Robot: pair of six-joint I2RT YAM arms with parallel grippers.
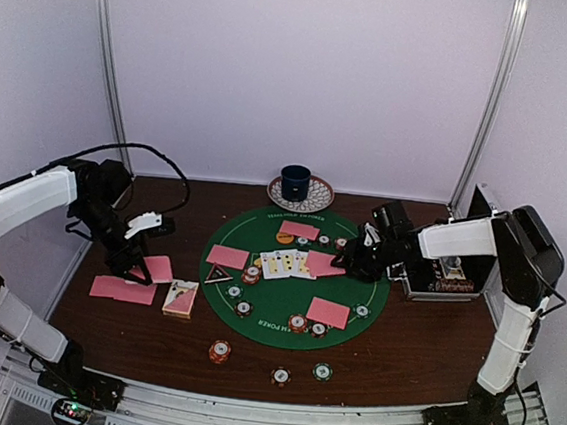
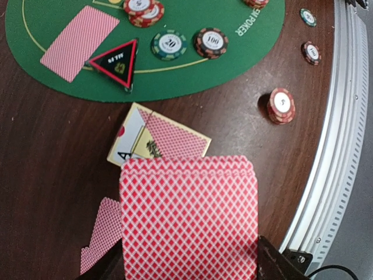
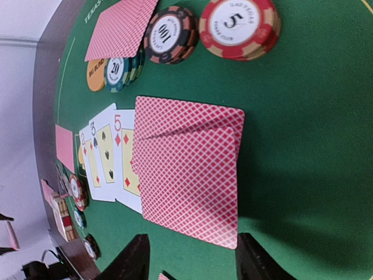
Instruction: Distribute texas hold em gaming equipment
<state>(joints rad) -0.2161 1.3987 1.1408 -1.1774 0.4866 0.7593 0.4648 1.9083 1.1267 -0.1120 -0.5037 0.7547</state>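
Because the two pink-backed cards (image 3: 186, 169) lie askew at the centre of the right wrist frame, overlapping the face-up row (image 3: 108, 157) on the green mat (image 3: 303, 146), the right fingers (image 3: 135, 259), parted and empty at the bottom edge, could drag them. The left fingers (image 2: 274, 262) clamp a deck (image 2: 189, 216), lower centre; only the left wrist view shows it is a stack.

I read colours: cards (image 2: 189, 221) backs pink-red, white diamond lattice | face-up cards (image 3: 108, 154) white, black spades, red diamonds | triangle marker (image 2: 116, 63) black, red border | mat (image 3: 303, 116) green, yellow line | chip (image 3: 239, 26) red, cream edge stripes | table (image 2: 52, 175) dark brown | cup (image 1: 294, 181) dark blue
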